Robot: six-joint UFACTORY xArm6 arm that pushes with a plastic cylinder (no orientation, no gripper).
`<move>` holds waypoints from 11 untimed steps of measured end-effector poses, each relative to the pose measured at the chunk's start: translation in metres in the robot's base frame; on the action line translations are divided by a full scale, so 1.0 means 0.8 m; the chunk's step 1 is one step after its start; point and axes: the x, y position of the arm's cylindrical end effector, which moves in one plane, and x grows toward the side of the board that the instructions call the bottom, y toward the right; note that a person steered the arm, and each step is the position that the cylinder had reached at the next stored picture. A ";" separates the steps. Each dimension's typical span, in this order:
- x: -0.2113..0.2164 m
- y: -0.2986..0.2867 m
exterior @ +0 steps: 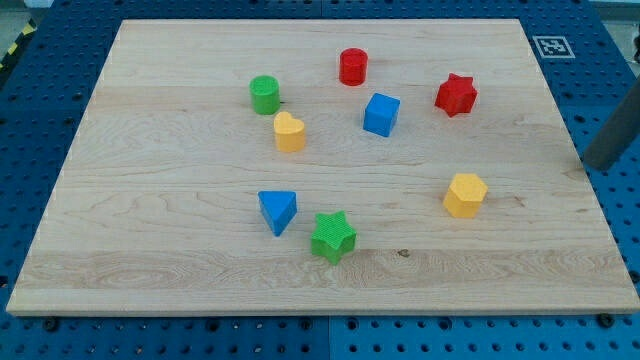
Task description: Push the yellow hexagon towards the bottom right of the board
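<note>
My tip (588,163), the lower end of the straight dark rod, stood at the view's right edge of the pale wooden board (150,260), and since the rod has nothing to open or close, it held nothing and touched no block. Nearest to it, down and toward the view's left, sat the yellow hexagon block (465,194), apart from my tip with bare wood between them; it lay in the board's right half, a little below mid-height. Up and left of my tip was the red star block (456,95), and farther left the blue cube (381,114) with the red cylinder (353,66) above it. Well off toward the view's left stood the yellow heart-shaped block (289,132), just below and right of the green cylinder (265,95). Farthest down and left from my tip lay the green star block (333,237), with the blue triangular block (277,211) just beside it on its left. A blue perforated table (60,60) surrounded the board.
</note>
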 end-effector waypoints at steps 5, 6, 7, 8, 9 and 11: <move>0.004 -0.259; 0.027 -0.232; 0.035 -0.199; 0.045 -0.175; 0.064 -0.161; 0.072 -0.135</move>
